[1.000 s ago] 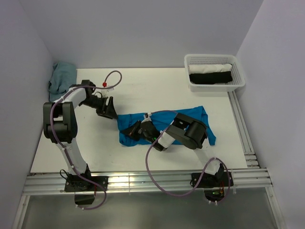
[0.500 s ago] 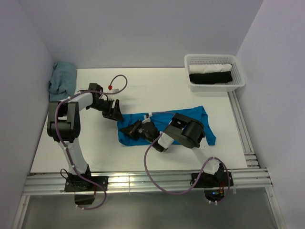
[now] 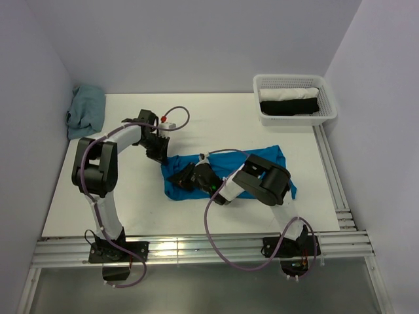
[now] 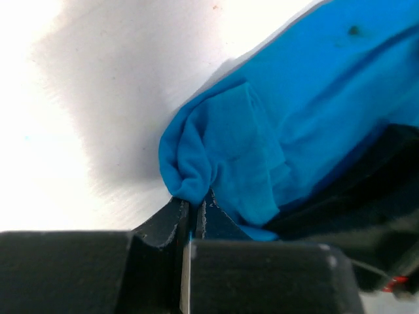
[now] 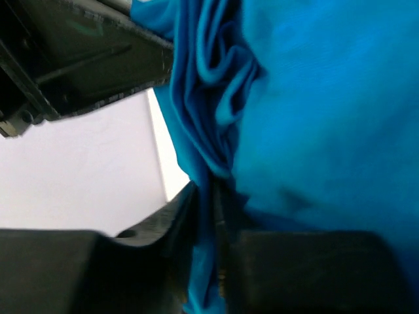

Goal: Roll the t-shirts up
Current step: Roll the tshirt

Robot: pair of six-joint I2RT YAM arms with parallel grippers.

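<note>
A bright blue t-shirt [image 3: 262, 167] lies crumpled across the middle of the table. My left gripper [image 3: 160, 153] sits at its upper left corner. In the left wrist view the left gripper [image 4: 193, 201] is shut on a bunched fold of the t-shirt [image 4: 308, 98]. My right gripper [image 3: 181, 178] rests low on the shirt's left end, just in front of the left one. In the right wrist view the right gripper [image 5: 213, 196] has its jaws close together, with a gathered strip of the t-shirt [image 5: 327, 104] pinched between them.
A white mesh basket [image 3: 329, 99] at the back right holds a white roll and a black roll. A pale grey-blue cloth [image 3: 86, 109] lies heaped at the back left corner. Metal rails [image 3: 334, 176] run along the table's right and near edges.
My left gripper has moved right to the shirt's corner and shut on the fabric. The right arm's elbow has swung slightly to the right; its gripper stays on the shirt.
</note>
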